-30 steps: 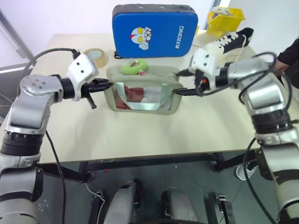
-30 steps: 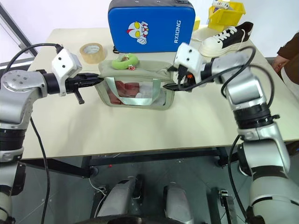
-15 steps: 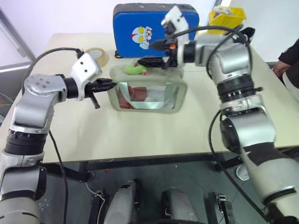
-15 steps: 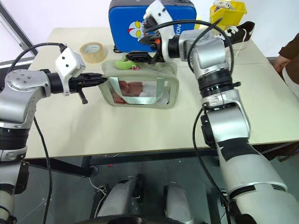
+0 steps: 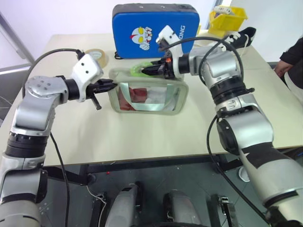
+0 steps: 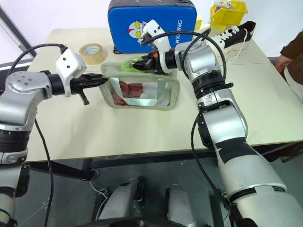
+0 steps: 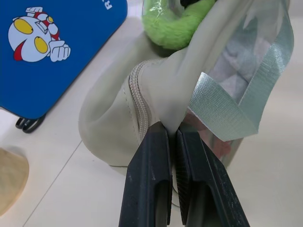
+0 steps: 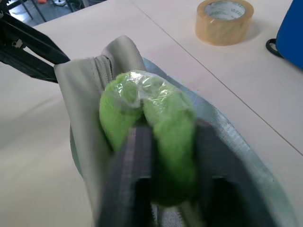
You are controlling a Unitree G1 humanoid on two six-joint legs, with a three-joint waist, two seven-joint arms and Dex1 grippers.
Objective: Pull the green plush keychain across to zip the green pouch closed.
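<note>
- Left claw (image 7: 163, 142) is pinching the end fabric of the green pouch (image 5: 149, 97), fingers clamped tight beside the zipper.
- Right claw (image 6: 138, 64) is gripping the green plush keychain (image 8: 151, 113) at the pouch's top edge, near its left end.
- Pouch is standing upright on the surface (image 5: 142, 137), in front of a blue case (image 5: 156, 29) and near a tape roll (image 6: 93, 52).

Lime-green plush keychain (image 8: 156, 118), pale sage-green pouch (image 5: 147, 94) with clear window, blue case (image 5: 156, 28) with red-and-white cartoon figure, tan tape roll (image 6: 93, 52), yellow bin (image 5: 228, 19), cream surface (image 5: 142, 132)
</note>
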